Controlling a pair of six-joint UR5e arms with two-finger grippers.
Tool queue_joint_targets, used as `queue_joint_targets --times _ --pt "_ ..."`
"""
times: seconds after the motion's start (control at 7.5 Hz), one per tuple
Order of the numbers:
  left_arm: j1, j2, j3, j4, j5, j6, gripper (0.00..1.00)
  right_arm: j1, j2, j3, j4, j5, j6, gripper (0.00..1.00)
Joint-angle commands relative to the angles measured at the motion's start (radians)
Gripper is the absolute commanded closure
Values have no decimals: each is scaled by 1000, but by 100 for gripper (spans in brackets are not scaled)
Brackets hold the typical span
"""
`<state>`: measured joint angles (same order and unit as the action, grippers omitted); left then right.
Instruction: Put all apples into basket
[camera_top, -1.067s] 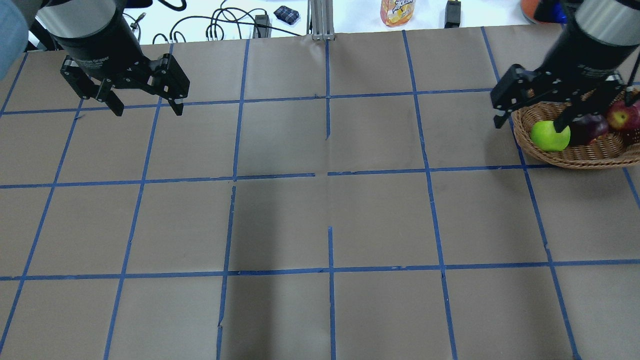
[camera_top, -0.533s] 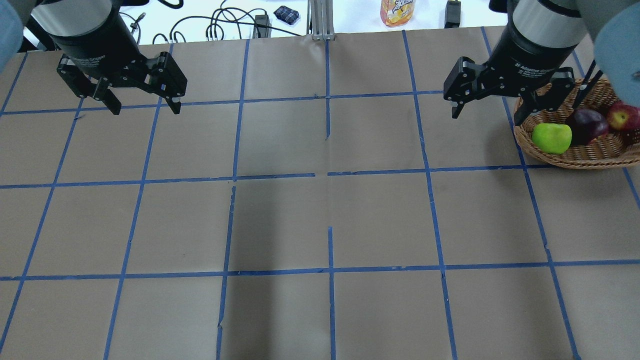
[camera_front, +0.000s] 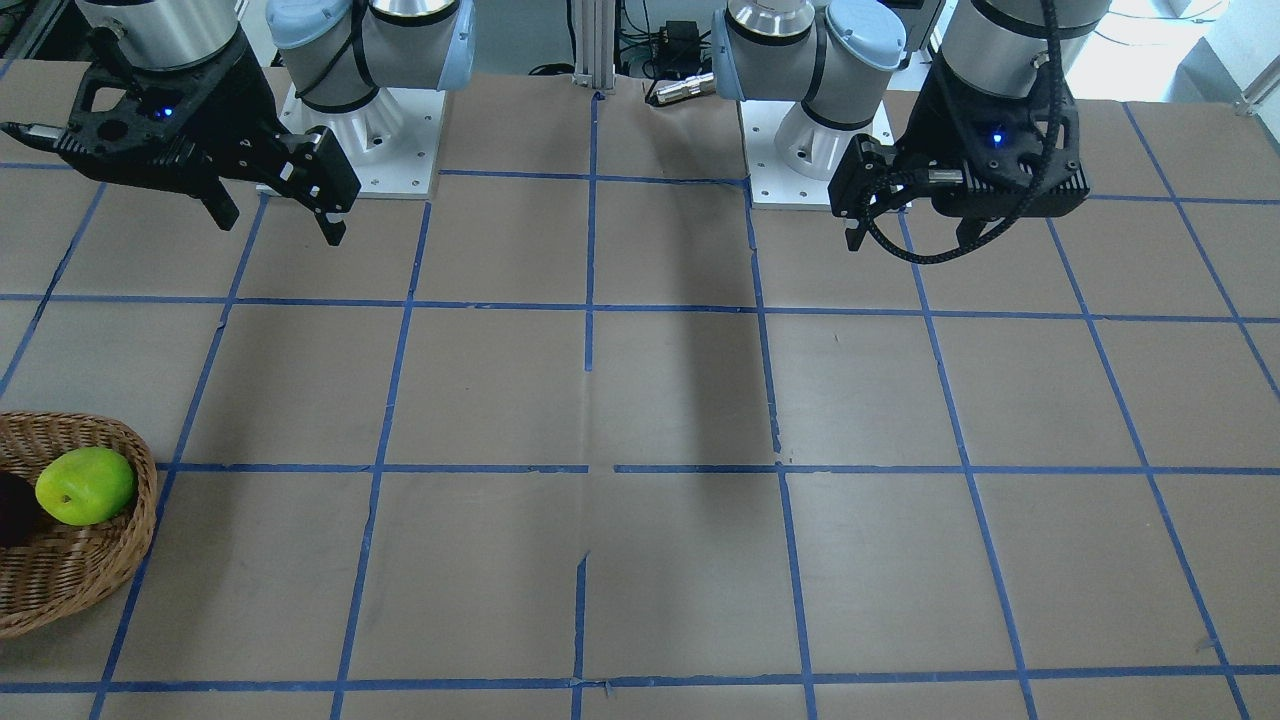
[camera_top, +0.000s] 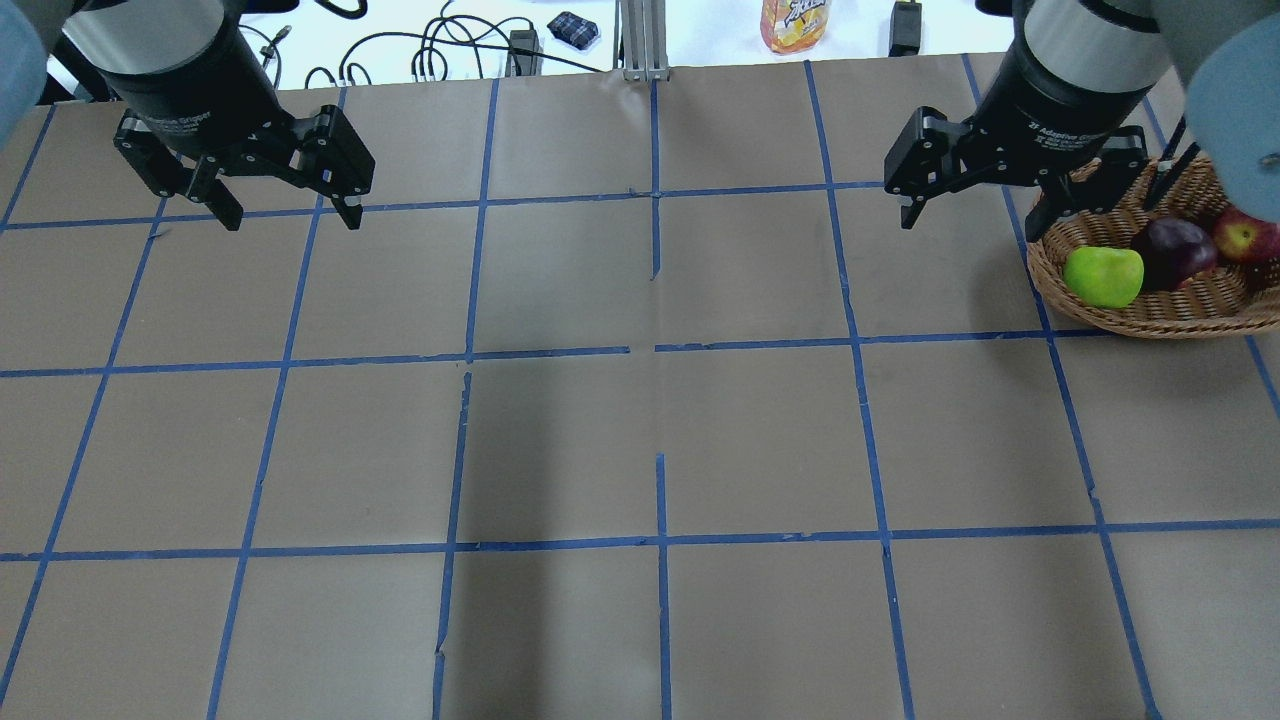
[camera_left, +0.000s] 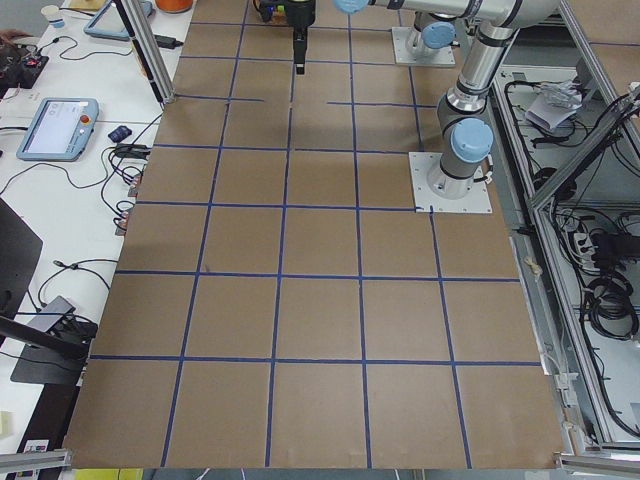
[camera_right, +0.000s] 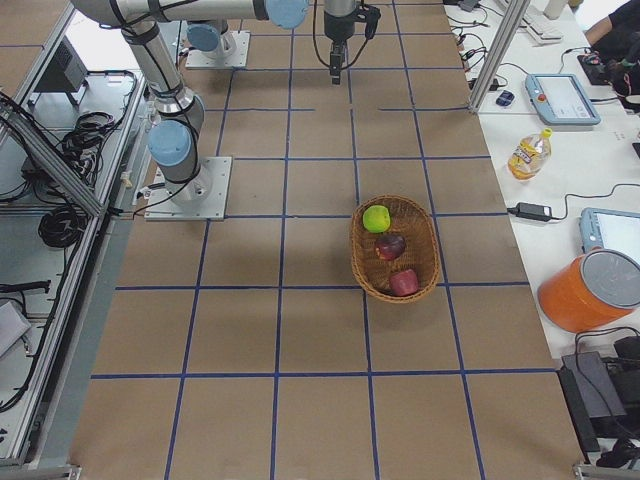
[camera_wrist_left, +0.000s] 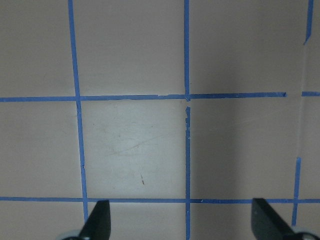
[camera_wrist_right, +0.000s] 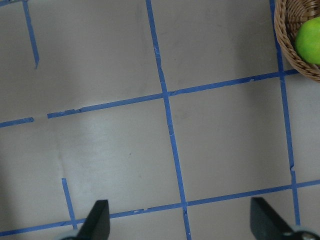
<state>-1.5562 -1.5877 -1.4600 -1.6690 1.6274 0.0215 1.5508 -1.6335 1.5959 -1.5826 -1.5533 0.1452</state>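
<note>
The wicker basket (camera_top: 1180, 312) stands on the table's right half. In it lie the yellow-green apple (camera_top: 1103, 276), the dark maroon apple (camera_top: 1172, 250) and the red apple (camera_top: 1245, 238). The exterior right view shows all three in the basket (camera_right: 358, 250). My right gripper (camera_top: 972, 222) is open and empty, raised just left of the basket. Its wrist view shows the basket rim (camera_wrist_right: 285, 35) and green apple (camera_wrist_right: 310, 40) at the top right. My left gripper (camera_top: 292, 220) is open and empty, over the far left of the table.
Brown paper with a blue tape grid (camera_top: 660, 350) covers the table. Beyond the far edge lie cables (camera_top: 440, 50), a dark pouch (camera_top: 573, 28) and an orange drink bottle (camera_top: 795, 22). An orange drum (camera_right: 590, 290) and a tablet (camera_right: 562, 98) sit on the side bench.
My right gripper has pulled back from over the basket to the left, leaving the green apple lying free in it. The left gripper has hardly moved.
</note>
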Motion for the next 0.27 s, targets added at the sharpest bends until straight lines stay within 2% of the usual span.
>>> queue_joint_targets --times 0.0,0.13 --pt "1 0 0 0 0 0 0 0 0 1 0 1 -15 0" --pt "-1 0 0 0 0 0 0 0 0 1 0 1 -15 0"
